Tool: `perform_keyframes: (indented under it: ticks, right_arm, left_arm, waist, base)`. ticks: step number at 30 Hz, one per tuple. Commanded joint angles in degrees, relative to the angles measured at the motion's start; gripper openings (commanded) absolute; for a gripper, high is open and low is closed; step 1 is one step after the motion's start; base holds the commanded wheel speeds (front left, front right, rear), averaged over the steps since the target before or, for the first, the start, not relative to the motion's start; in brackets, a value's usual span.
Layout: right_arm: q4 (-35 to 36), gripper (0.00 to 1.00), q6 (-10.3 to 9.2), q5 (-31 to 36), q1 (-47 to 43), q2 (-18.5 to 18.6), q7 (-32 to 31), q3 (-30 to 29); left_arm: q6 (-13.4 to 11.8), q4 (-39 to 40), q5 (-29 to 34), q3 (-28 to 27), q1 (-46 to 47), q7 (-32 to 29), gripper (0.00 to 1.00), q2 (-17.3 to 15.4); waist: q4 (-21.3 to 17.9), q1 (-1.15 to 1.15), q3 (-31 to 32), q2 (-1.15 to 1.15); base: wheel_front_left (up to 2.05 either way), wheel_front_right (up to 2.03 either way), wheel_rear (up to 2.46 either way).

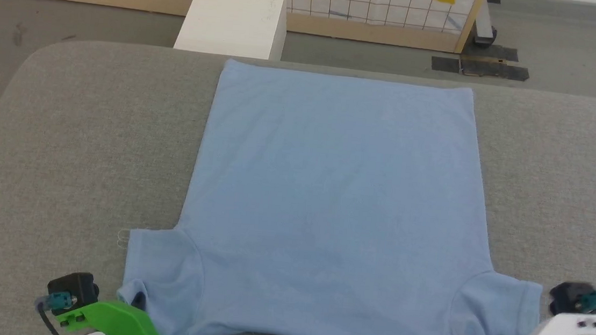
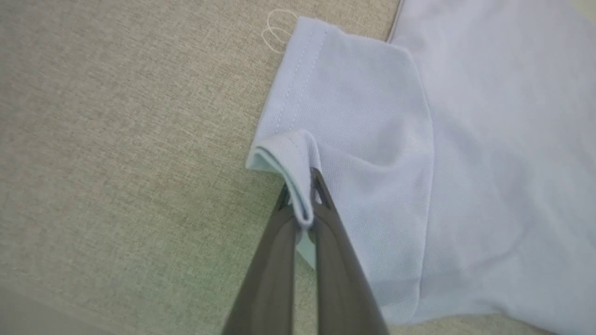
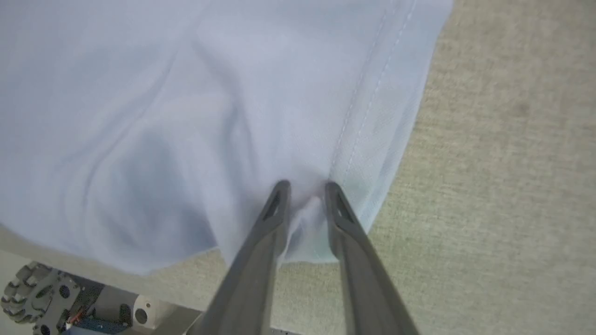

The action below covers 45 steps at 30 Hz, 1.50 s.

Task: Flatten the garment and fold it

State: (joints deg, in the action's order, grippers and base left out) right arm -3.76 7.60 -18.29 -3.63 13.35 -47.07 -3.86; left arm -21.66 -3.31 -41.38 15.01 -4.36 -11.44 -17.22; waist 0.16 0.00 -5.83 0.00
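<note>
Garment: lt-blue shirt, spread flat in the middle of the desk, plain side up. No collar, buttons or logo seen, so prob. face down. Hem at desk's far edge, both sleeves at desk's near edge.
Why laid so: body has no big wrinkles and sleeves are out to the sides. My read: flattening nearly done, folding not begun.
L gripper: at desk's near-left corner area, clamped tight on a corner of the L sleeve cuff. The cuff edge curls up over the fingers. Prob. holds that corner to keep the cloth taut and stop it sliding.
R gripper: toward desk's near-right side, on the R sleeve beside its stitched cuff. Fingers a little apart w/ a small pucker of cloth between. No firm pinch that I can see; may be letting go, can't be sure.
Step in hand: prob. tail end of the pull-flat at the sleeves.
Next needs: L cuff corner laid flat, else a fold lands on a curl.
Risk: soft creases in R sleeve by the gripper. The cloth there lies close to desk's near edge and could slip off.
Other: loose white thread loop on desk, just beside the L cuff.
</note>
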Motion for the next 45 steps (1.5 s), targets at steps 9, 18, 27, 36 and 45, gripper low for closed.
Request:
perform_keyframes:
  ticks: [9, 18, 27, 36, 45]
  right_arm:
    - [7.67, 1.00, -0.11, -8.47, 12.11, -3.82, 15.33, -8.22]
    - [-1.15, 1.00, -0.11, -0.56, 36.12, 1.36, 16.18, -9.98]
    - [-13.25, 1.00, -0.11, 10.32, 55.25, 5.68, 8.08, -8.23]
    - [-17.50, 1.00, -0.11, 17.00, 63.22, 9.60, -7.28, -2.56]
    - [-17.17, 0.00, -0.11, 16.50, 62.07, 9.96, -19.04, -3.45]
  left_arm:
    - [0.37, 3.39, -1.58, -2.74, -0.47, 2.89, 0.00, 0.45]
    - [0.15, 10.83, -0.09, -0.65, 4.39, 2.36, 0.00, 1.23]
    - [1.07, 16.39, 0.05, 1.14, 7.78, 2.76, 0.00, 2.89]
    - [2.23, 19.74, -1.88, 2.17, 7.34, 3.00, 0.00, 4.61]
    - [3.35, 18.08, -2.52, 2.47, 8.33, 4.02, 0.00, 5.37]
  waist:
    - [-0.58, 0.00, 0.09, 0.00]
    - [4.41, 0.00, -13.20, 0.00]
    - [10.70, 0.00, -26.22, 0.00]
    - [14.36, 0.00, -33.12, 0.00]
    - [15.01, 0.00, -34.36, 0.00]
  base:
    - [0.00, 0.00, 0.00]
    - [0.00, 0.00, 0.00]
    - [0.00, 0.00, 0.00]
    - [0.00, 0.00, 0.00]
    - [0.00, 0.00, 0.00]
